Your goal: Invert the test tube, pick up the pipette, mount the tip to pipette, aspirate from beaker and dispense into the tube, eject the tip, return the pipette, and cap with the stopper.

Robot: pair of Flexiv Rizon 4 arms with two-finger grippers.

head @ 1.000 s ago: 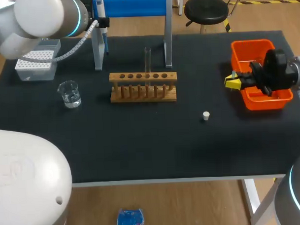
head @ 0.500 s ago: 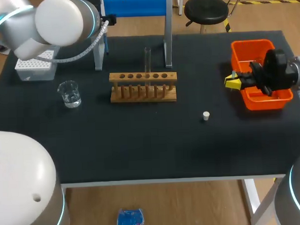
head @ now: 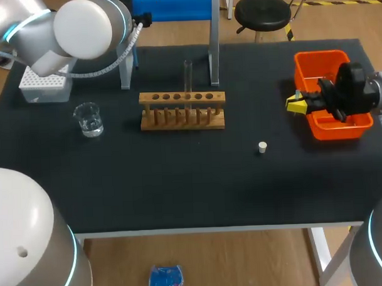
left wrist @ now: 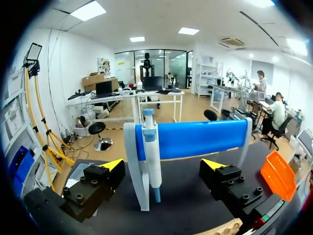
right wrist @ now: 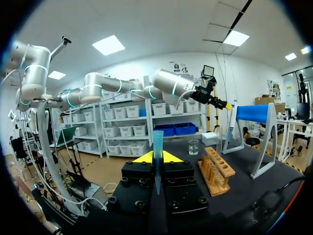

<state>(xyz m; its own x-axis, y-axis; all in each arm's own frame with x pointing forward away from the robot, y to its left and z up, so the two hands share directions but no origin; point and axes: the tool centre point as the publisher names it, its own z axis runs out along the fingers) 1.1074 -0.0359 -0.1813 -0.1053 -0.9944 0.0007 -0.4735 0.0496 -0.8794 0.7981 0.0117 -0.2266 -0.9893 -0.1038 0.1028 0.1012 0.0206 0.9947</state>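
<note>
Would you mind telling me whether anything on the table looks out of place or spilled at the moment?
Nothing is spilled or tipped. The one oddity: the right claw is shut on a blue pipette tip beside the orange bin, while the pipette hangs on its blue stand.

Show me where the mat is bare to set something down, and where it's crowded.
Widest bare patch: the near strip of the table, in front of the rack, beaker and stopper. Also bare between rack and orange bin. Crowded: the far left, with tip box, pipette stand and left arm overhead.
</note>
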